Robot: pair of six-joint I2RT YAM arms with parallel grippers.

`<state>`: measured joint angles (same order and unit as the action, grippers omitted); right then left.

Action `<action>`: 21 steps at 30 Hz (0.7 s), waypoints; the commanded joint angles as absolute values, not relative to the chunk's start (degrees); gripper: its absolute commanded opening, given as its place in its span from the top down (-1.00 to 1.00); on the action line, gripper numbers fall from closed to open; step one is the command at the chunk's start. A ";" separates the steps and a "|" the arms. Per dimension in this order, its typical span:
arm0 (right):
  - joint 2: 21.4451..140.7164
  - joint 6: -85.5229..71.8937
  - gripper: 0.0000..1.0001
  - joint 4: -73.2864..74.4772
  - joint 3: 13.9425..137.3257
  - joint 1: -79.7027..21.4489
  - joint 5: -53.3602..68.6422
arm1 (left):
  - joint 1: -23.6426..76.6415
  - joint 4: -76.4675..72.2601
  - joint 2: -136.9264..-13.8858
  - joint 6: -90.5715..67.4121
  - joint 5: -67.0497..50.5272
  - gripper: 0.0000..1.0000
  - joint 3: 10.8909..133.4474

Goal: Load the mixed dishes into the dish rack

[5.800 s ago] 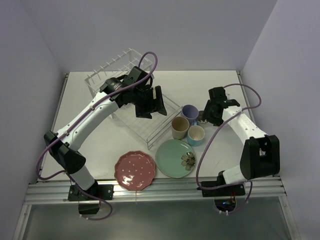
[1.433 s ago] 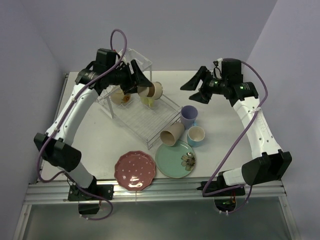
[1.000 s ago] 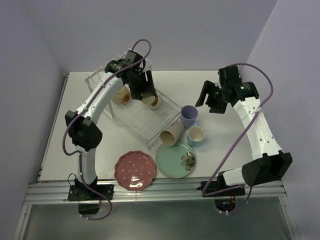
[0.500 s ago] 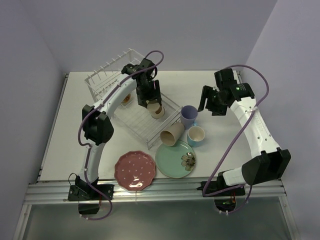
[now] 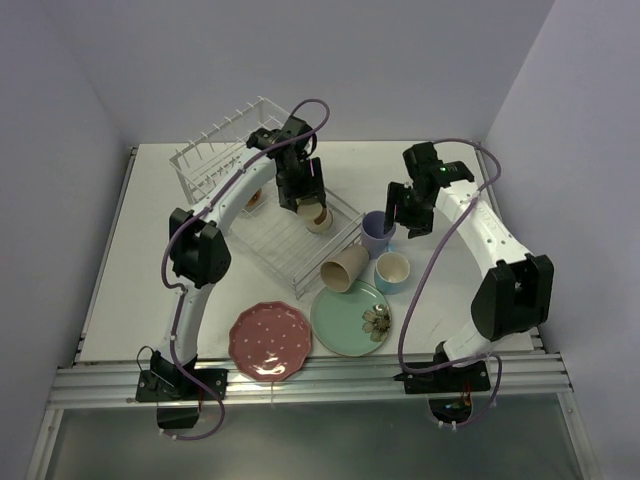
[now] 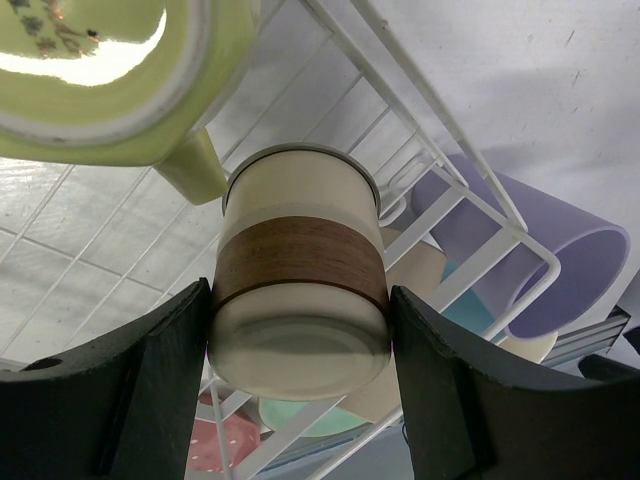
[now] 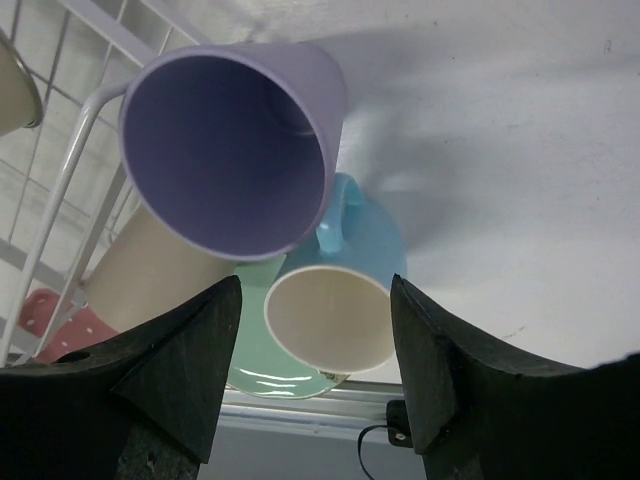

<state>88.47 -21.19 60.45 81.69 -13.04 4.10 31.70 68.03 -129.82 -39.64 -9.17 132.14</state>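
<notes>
Left wrist view pretty much tells the story: the left gripper [image 6: 300, 300] has its fingers clamped across a banded cream cup [image 6: 300, 250], squeezing right at the brown band. The cup is held low over the flat grid tray of the dish rack [image 5: 215, 150], next to a yellow cup [image 6: 100, 80] already in there. It looks like glazed ceramic, so I'd guess stiff, slick and chippy but not heavy. Mid-body seems like the right place to hold it.

That arm is stretched way forward over the rack with the wrist tipped down. The right arm is bent inward, with the right gripper [image 7: 315, 290] spread wide and holding nothing, above the upright lavender cup [image 7: 230, 150] and light-blue cup [image 7: 340, 300] on the table. For the lavender one I'd pinch the rim wall.
</notes>
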 commanded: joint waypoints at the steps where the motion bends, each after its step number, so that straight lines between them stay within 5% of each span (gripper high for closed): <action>1: 90.08 -19.95 -0.36 57.66 82.35 -13.27 3.16 | 31.91 66.80 -130.87 -38.94 -11.34 0.09 133.59; 6: 93.16 -20.48 -0.32 56.43 83.05 -13.27 3.43 | 31.90 67.06 -131.40 -38.23 -11.60 -0.19 134.38; 7: 93.60 -20.57 -0.31 56.16 83.32 -13.27 3.69 | 31.99 67.15 -131.66 -38.15 -11.60 -0.50 134.38; 8: 94.47 -20.65 -0.30 56.16 83.49 -13.27 3.52 | 31.91 67.24 -131.57 -38.06 -11.51 -0.56 134.38; 12: 96.32 -20.74 -0.27 55.20 83.76 -13.27 3.08 | 31.91 67.41 -131.22 -38.06 -11.08 -0.64 133.86; 16: 98.35 -21.09 -0.22 54.41 84.90 -13.27 3.16 | 31.90 67.85 -130.52 -37.97 -10.72 -0.96 133.68; 21: 100.28 -21.53 0.01 53.97 85.69 -13.27 2.64 | 31.82 68.47 -129.03 -38.76 -9.76 -0.98 133.68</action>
<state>99.57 -21.30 55.94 82.91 -13.04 3.90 31.70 67.29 -130.04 -39.22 -9.19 132.16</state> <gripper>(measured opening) 0.512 0.989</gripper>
